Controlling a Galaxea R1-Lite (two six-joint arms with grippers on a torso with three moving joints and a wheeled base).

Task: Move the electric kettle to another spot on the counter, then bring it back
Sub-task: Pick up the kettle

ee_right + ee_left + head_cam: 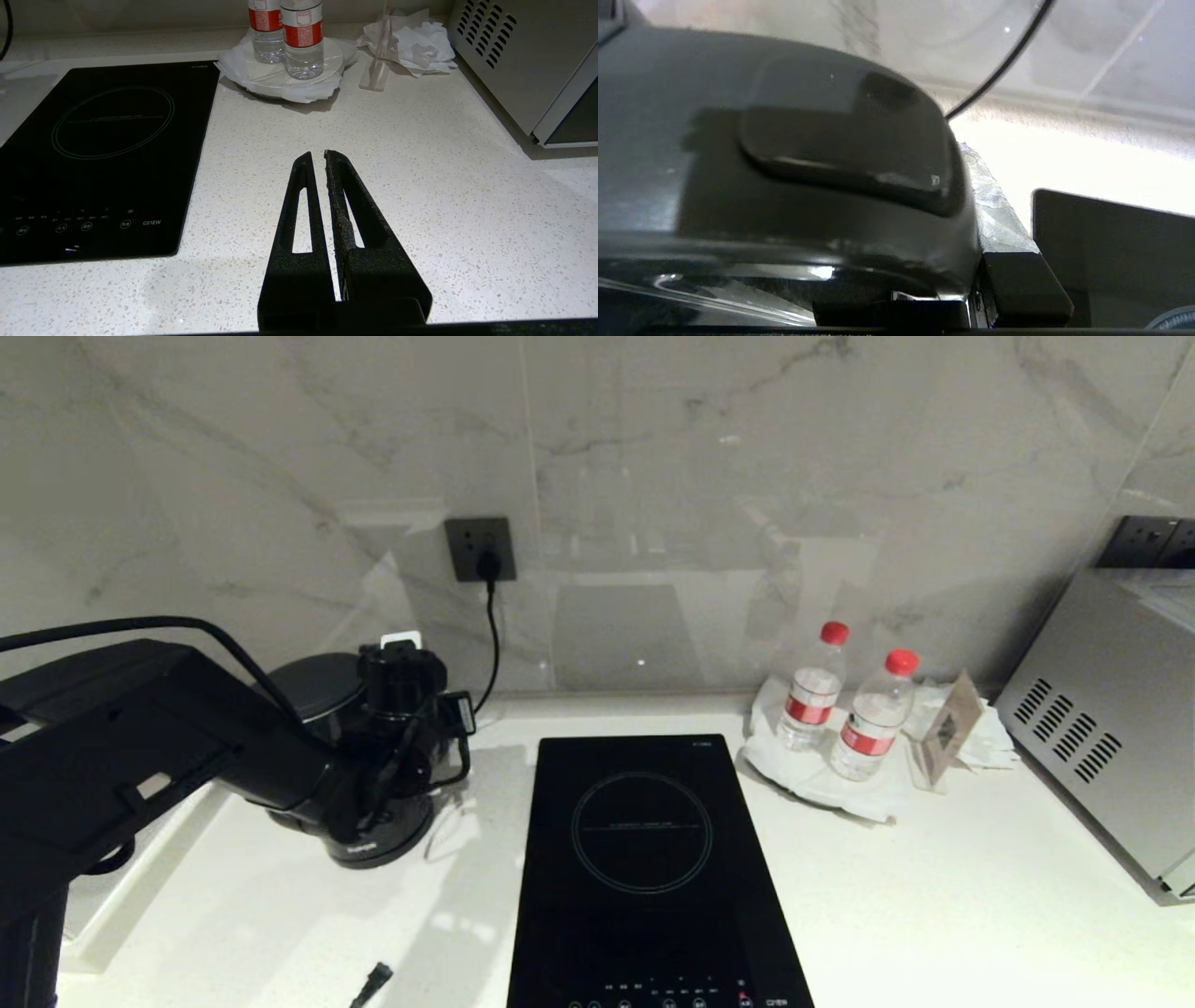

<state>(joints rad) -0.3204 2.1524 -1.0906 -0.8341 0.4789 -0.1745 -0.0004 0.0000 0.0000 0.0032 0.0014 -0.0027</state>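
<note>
Counter [934,896]: one white speckled worktop, carrying everything in sight.
Oven [1111,728]: one steel box at three o'clock.
Hob [644,868]: one black glass panel at the centre.
Left arm: reaches in from nine o'clock and hides much of the kettle.
Kettle [317,686]: one, glossy black, at ten o'clock near the wall, standing beside the hob. Probably weighty if filled, rigid, with slick sides; the handle looks the safest hold, kept upright so nothing spills.
Left gripper [401,700]: narrowed on the kettle's handle top beside the lid, one finger [1020,284] pressed against it.
Right gripper [322,161]: hangs over bare counter at five o'clock, fingers together, holding nothing.
Bottles [810,691]: two, red-capped, at two o'clock on a white plate.
Socket [480,549]: one at twelve o'clock, with one cord [492,644] plugged in.
</note>
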